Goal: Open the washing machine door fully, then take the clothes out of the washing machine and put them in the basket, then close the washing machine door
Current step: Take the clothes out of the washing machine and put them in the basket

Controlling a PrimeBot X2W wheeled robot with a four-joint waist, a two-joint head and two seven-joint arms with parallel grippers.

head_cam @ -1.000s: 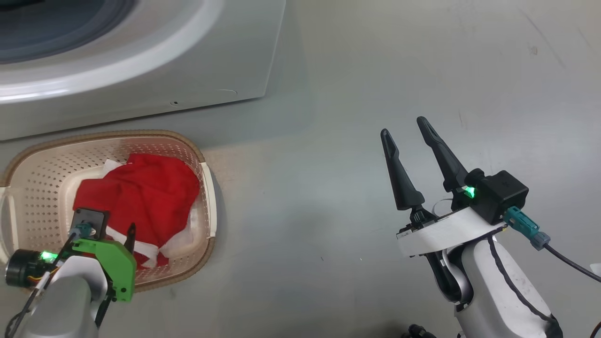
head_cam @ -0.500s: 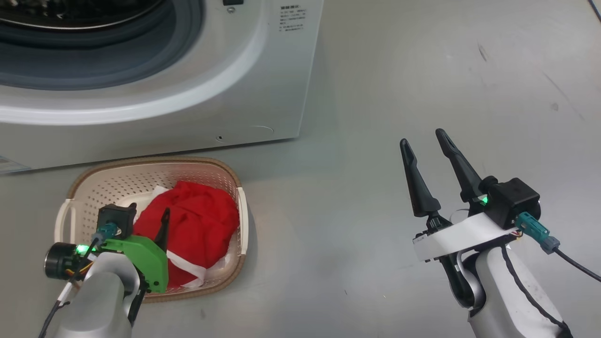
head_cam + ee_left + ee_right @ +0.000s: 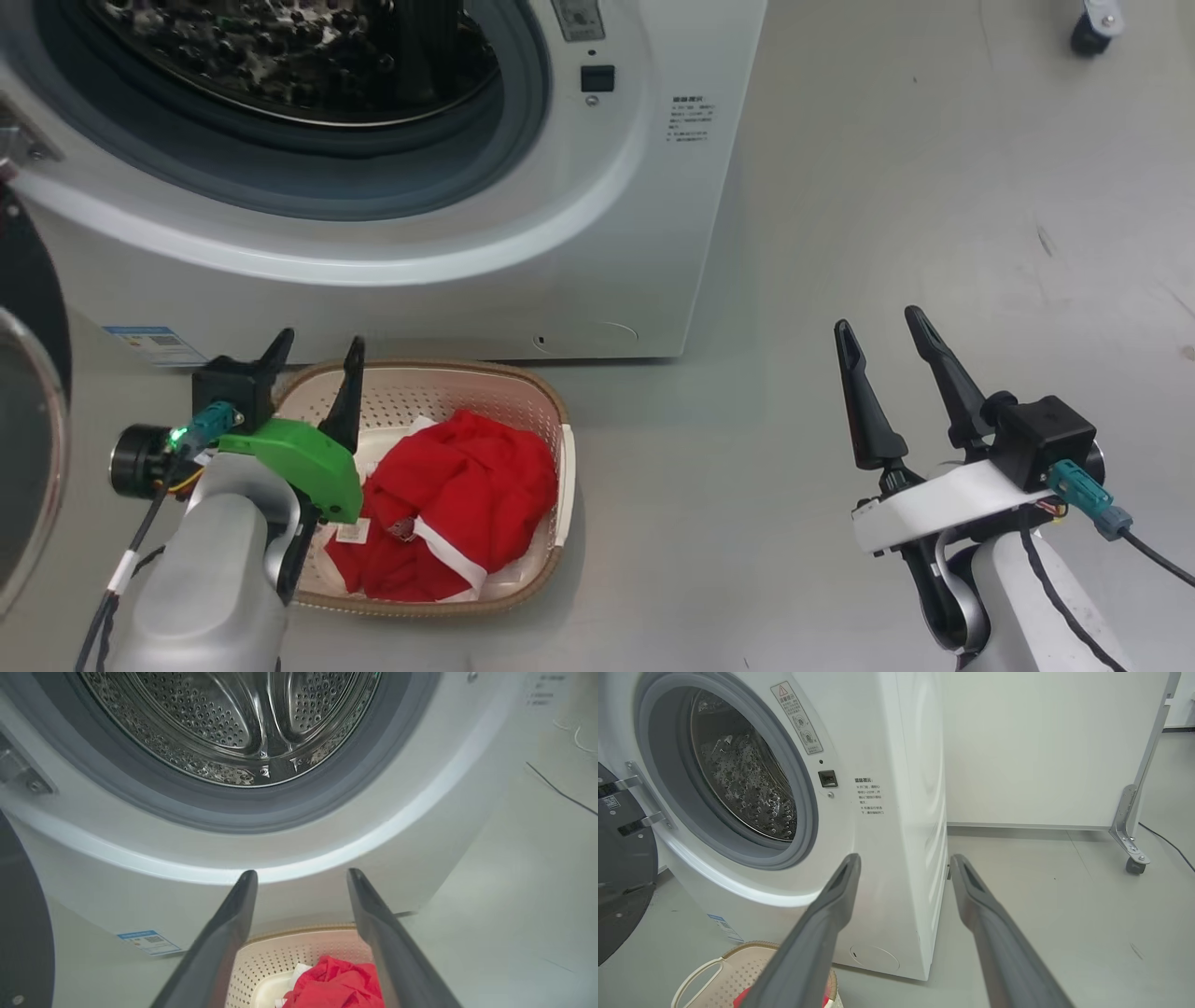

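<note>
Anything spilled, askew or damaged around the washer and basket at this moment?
Nothing stands out. The clothes lie inside the basket, which sits upright before the washing machine; the washing machine door hangs open, not yet closed.

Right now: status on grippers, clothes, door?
Open, empty: left gripper, right gripper. In basket: red garment. Open at left: washing machine door; left gripper may sit in its swing.

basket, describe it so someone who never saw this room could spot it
Find the big white washing machine with its round drum hole. On the floor right in front of it sits the basket. It is cream, perforated, brown-rimmed, and holds the red clothes.
</note>
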